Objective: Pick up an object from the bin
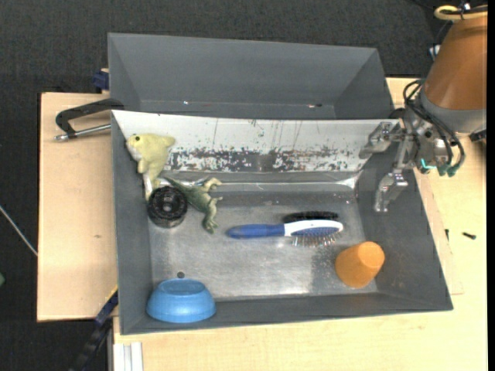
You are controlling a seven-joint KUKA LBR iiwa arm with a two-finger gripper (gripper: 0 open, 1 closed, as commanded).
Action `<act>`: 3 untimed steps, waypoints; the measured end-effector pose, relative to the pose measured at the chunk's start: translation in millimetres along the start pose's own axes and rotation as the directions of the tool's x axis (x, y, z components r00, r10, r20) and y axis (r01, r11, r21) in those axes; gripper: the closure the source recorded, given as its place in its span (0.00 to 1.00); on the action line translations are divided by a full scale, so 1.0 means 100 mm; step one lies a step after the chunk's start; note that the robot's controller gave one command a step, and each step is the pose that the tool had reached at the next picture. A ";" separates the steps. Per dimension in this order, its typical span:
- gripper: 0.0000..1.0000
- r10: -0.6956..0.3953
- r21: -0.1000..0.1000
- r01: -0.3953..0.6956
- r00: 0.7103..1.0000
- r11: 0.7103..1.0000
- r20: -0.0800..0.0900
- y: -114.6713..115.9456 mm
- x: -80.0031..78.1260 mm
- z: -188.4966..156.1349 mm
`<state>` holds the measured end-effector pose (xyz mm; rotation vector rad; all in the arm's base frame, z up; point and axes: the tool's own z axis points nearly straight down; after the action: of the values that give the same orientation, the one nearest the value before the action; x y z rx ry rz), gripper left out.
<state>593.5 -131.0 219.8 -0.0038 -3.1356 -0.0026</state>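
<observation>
1. Camera view, bin: the grey metal bin (247, 76) takes up the centre of the frame. Its floor carries six loose things, none heaped.
2. Camera view, arm: the arm (462, 60) enters from the upper right of the frame. The jaws hang at the right side of the bin, close to the right wall, in the right middle of the frame.
3. Jaw state: it cannot be told whether the jaws are released or clenched. No thing is visible between them.
4. Nearest things: an orange cup (360, 263) lies on its side in the lower right of the bin, below the jaws in the frame and apart from them. A blue-handled brush (286, 230) with a white head lies left of the cup, near the bin's centre, with its head pointing right.
5. Left side of the bin: a pale yellow frog toy (151, 153) sits in the upper left corner. A green dinosaur toy (201, 197) stands just beside a black round part (166, 205).
6. Lower left corner: a blue bowl (182, 300) rests upside down.
</observation>
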 end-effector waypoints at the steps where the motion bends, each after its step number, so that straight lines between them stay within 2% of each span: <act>1: 0.00 -0.174 -0.002 0.174 0.985 0.985 0.000 0.38 0.23 1.25; 2: 0.00 -0.047 0.002 0.047 0.999 0.999 0.009 0.49 0.25 1.47; 3: 1.00 -0.047 0.004 0.047 0.999 0.999 0.018 0.49 0.23 1.46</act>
<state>569.5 -82.1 74.0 0.0697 -3.1528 0.0026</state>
